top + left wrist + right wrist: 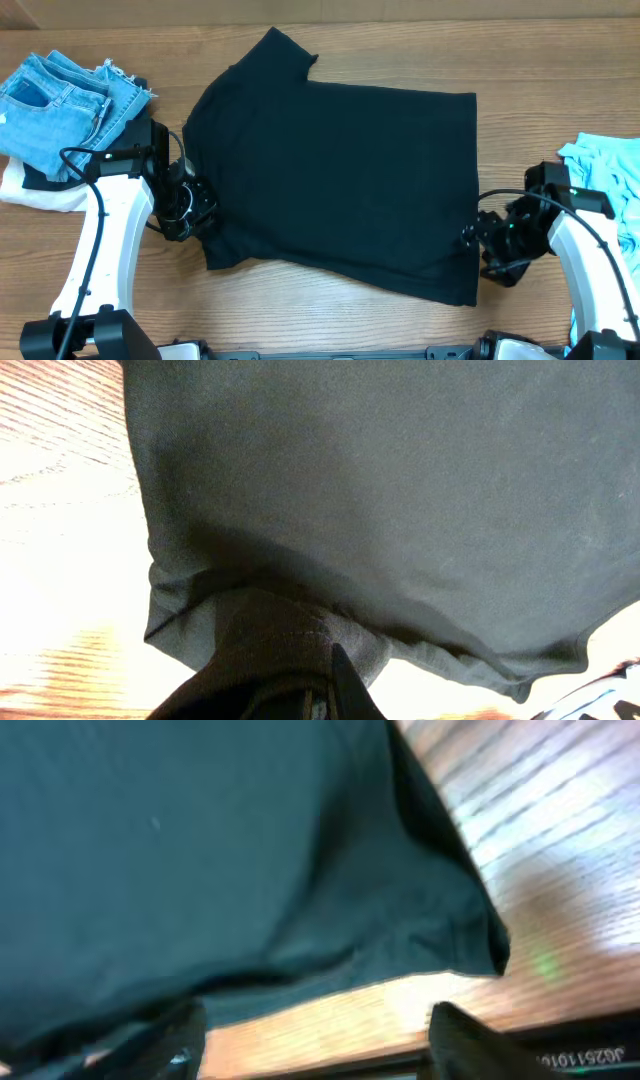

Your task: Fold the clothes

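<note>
The clothes, a black T-shirt (340, 170), lie spread flat across the middle of the wooden table, one sleeve pointing to the far side. My left gripper (195, 210) sits at the shirt's left edge. In the left wrist view it (300, 695) is shut on a bunched fold of the dark fabric (400, 490), which covers the fingers. My right gripper (472, 235) is at the shirt's right hem. In the right wrist view it (315, 1020) stands open; bare wood shows between its fingers, with the shirt's hem (200, 840) just beyond and over the left finger.
A frayed blue denim piece (60, 100) lies at the far left on top of a cream-white garment (40, 190). A pale turquoise cloth (610, 170) lies at the right edge. Bare table (300, 300) shows in front of the shirt.
</note>
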Motion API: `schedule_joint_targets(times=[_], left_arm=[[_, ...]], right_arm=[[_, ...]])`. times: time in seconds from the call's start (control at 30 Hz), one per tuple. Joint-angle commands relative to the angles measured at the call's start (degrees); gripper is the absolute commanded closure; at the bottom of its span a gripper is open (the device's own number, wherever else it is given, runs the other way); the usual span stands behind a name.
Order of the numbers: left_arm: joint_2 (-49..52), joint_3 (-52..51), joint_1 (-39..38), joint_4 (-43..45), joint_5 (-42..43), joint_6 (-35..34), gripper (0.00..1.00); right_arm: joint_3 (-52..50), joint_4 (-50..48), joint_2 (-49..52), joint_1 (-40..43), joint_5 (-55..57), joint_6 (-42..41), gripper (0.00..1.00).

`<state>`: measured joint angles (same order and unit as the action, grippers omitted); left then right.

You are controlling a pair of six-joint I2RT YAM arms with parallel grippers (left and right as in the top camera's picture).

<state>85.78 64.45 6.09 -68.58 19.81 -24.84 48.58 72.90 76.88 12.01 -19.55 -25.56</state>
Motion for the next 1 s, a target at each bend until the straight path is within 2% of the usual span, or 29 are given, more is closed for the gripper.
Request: schedule_joint_targets(times=[0.0,0.07,0.17,0.33,0.47,0.67,0.73,0.8,0.83,0.87,0.9,0.93,0.97], left_arm=[[-0.72,0.98,0.26,-0.04,0.79,2.40,0.96],[-0.72,0.98,0.26,0.37,0.76,2.62,0.96],[-0.72,0.98,0.26,0.52,0.76,2.62,0.96],[-0.72,0.98,0.26,1.53,0.76,3.34,0.96],[-0.72,0.98,0.26,1.77,0.76,4.37,0.96],[-0.72,0.98,0.26,1.70,0.79,5.18,0.96],[-0.72,0.96,0.26,1.73,0.79,5.16,0.96],[-0.72,0.98,0.26,1.73,0.79,5.16,0.96],[-0.72,0.98,0.26,1.68,0.79,5.16,0.96],[-0.72,0.98,0.26,1.53,0.79,5.16,0.96],[-0.72,0.98,0.26,1.46,0.79,5.16,0.96],[-0.72,0.98,0.26,1.49,0.79,5.18,0.96],[-0.72,0.98,0.26,1.49,0.79,5.16,0.96]], right_arm=[[-2.32,3.17,0.00,-0.04,-3.63,-0.17,0.38],[-2.47,5.14,0.00,-0.04,-3.13,-0.22,0.35],[-2.56,7.50,0.00,-0.04,5.62,-5.31,0.18],[-4.66,3.15,0.00,-0.04,9.16,-12.52,0.12],[-14.16,-7.89,0.02,-0.04,0.28,-16.22,0.16],[-21.00,-12.68,0.02,-0.04,0.63,-18.16,0.23],[-21.00,-13.05,0.00,-0.04,1.05,-18.14,0.37],[-21.00,-13.00,0.00,-0.04,1.14,-17.92,0.43],[-21.00,-12.68,0.00,-0.04,1.99,-17.92,0.40],[-20.98,-12.33,0.00,-0.04,3.50,-17.94,0.21],[-20.98,-12.22,0.00,-0.02,4.76,-17.99,0.09],[-20.98,-12.35,0.00,0.33,4.94,-18.23,0.04],[-20.98,-12.57,0.00,1.05,4.90,-18.25,0.04]])
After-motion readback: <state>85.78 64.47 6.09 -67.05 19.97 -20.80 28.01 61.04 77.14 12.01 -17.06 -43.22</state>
